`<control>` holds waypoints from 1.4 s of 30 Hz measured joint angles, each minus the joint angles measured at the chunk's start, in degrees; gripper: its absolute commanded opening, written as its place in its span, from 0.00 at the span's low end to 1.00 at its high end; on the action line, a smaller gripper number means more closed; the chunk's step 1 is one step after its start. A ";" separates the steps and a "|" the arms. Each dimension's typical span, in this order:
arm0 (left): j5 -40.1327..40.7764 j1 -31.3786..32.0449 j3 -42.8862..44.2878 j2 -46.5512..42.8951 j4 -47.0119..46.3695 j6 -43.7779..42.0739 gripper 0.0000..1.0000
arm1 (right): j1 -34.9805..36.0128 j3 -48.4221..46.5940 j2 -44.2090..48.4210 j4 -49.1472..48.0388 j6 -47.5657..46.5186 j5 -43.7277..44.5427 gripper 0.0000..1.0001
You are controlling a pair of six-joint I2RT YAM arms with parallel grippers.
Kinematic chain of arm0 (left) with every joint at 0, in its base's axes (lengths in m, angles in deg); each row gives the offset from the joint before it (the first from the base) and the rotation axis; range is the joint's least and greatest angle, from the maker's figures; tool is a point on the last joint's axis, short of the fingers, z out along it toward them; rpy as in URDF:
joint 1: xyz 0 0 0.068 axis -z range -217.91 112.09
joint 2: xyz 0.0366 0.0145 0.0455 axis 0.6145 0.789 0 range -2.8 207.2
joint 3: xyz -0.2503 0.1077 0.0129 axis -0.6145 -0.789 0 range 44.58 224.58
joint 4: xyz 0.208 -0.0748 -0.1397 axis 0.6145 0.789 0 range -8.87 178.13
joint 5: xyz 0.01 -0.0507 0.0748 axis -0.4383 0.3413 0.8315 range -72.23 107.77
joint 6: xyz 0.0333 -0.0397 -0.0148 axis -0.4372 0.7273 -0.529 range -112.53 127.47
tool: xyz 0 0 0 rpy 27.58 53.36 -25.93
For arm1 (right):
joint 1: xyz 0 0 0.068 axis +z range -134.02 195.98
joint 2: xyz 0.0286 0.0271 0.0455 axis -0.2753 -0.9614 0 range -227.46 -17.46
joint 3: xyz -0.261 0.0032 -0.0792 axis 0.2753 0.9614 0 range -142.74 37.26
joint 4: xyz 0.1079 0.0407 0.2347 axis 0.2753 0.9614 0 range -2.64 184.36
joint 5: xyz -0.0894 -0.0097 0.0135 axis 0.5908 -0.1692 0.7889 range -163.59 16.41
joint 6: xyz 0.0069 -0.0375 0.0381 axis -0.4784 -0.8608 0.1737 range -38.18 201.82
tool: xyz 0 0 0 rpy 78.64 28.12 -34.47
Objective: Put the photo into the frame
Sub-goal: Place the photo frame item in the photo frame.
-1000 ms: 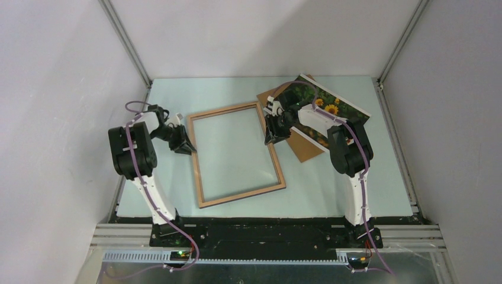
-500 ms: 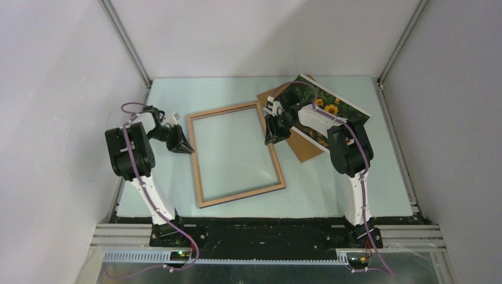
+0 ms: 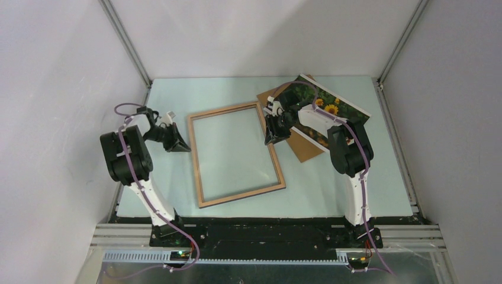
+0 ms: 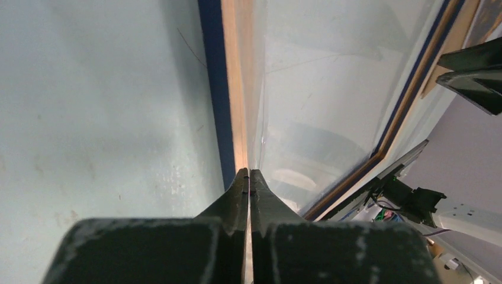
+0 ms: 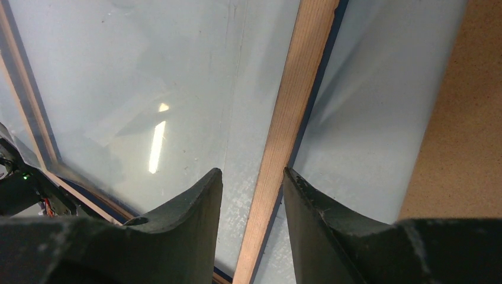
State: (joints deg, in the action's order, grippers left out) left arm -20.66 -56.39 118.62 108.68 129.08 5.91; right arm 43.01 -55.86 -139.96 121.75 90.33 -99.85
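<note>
I see two robot arms, and each arm has one gripper. There is one frame point(image 3: 237, 155), one photo point(image 3: 333, 109) and one brown board point(image 3: 305, 149). They are all on one pale blue-green table point(image 3: 331, 189).

The frame lies flat in the middle of the table, turned a little. Its light wood side faces up, and I can see the table through its clear pane. In the left wrist view a thin strip of dark blue shows along its edge.

The photo is at the far right of the table with its yellow sunflowers facing up. It lies on top of the brown board, and the right arm hides part of it. The photo is outside the frame.

The left gripper point(image 3: 182, 145) sits just left of the frame's left rail, toward the far end. Its two fingers point(image 4: 231, 204) are pressed tight together, with nothing between them. The tip points at the rail, but I cannot tell if it touches.

The right gripper point(image 3: 271, 139) is over the frame's right rail, toward its far end. Its two fingers point(image 5: 189, 207) are apart, one on each side of the wood rail. A gap shows beside the rail, so it is not squeezing it.
</note>
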 measured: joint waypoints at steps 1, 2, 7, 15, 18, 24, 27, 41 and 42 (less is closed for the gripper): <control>-0.68 -0.20 -0.17 -0.55 0.07 0.02 0.00 | 0.00 0.04 0.04 -0.02 0.00 0.00 0.47; -1.25 -0.33 -0.26 -1.01 0.28 -0.02 0.00 | 0.00 0.11 0.07 -0.07 0.00 0.00 0.47; -4.35 -0.46 -0.26 -2.54 0.72 -0.63 0.02 | 0.00 0.44 0.22 -0.39 0.00 -0.02 0.47; -5.22 -0.83 0.11 -1.25 0.83 -1.51 0.00 | 0.00 1.46 0.87 -1.03 -0.04 -0.04 0.47; -4.48 -1.66 0.37 0.09 0.83 -1.84 0.00 | 0.00 1.88 1.01 -1.20 -0.04 -0.07 0.47; -0.96 -4.42 0.52 1.27 1.33 -3.30 0.13 | 0.02 2.12 1.01 -1.22 -0.04 -0.07 0.47; 0.37 -5.40 1.14 2.27 1.73 -3.89 0.34 | 0.09 2.29 1.01 -1.22 -0.04 -0.07 0.47; -2.51 -6.05 1.84 4.11 2.86 -6.58 0.66 | 0.46 2.36 1.01 -1.22 -0.24 0.46 0.46; -2.86 -6.08 1.84 4.15 2.89 -6.71 0.66 | 0.50 2.36 1.01 -1.20 -0.24 0.46 0.46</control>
State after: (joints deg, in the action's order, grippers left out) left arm -23.53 -62.47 120.46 112.83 131.96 -0.80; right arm 43.51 -53.50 -138.95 120.55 90.09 -99.39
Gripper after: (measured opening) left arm 0.650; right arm 0.468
